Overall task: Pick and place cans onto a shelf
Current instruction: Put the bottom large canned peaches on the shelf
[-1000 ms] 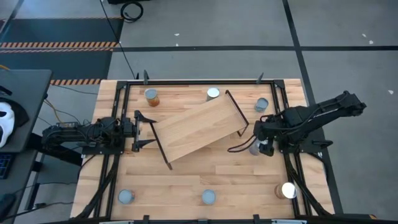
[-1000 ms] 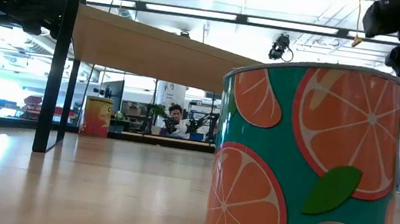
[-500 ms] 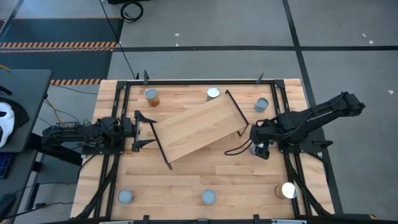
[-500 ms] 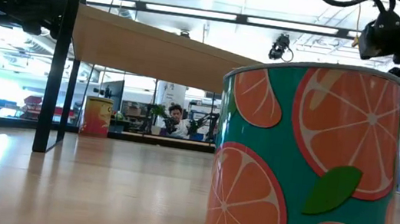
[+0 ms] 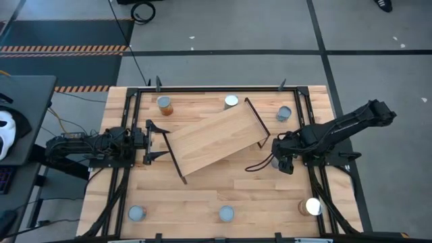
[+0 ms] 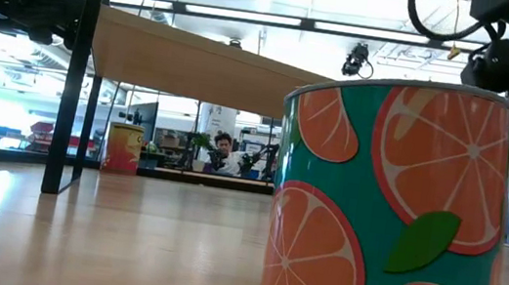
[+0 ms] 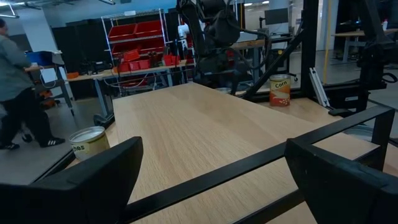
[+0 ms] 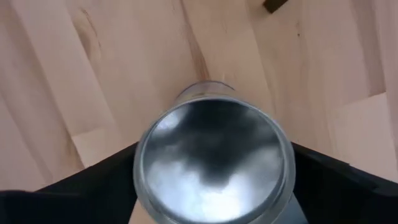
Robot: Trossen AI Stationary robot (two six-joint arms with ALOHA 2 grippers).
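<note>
Hovering low at the table's right side, the right gripper [image 5: 280,163] sits directly over a silver-topped can [image 8: 214,163], its two dark fingers [image 8: 84,186] spread wide on either side of the tin; whether they touch its sides cannot be told. That can stands on the tabletop [image 5: 202,196], just beside the shelf's [image 5: 212,138] right-hand black rod frame. The left gripper [image 5: 156,141] waits at the shelf's left end, fingers apart around its rod frame [image 7: 249,168]. An orange-printed can [image 6: 389,205] fills the low view
</note>
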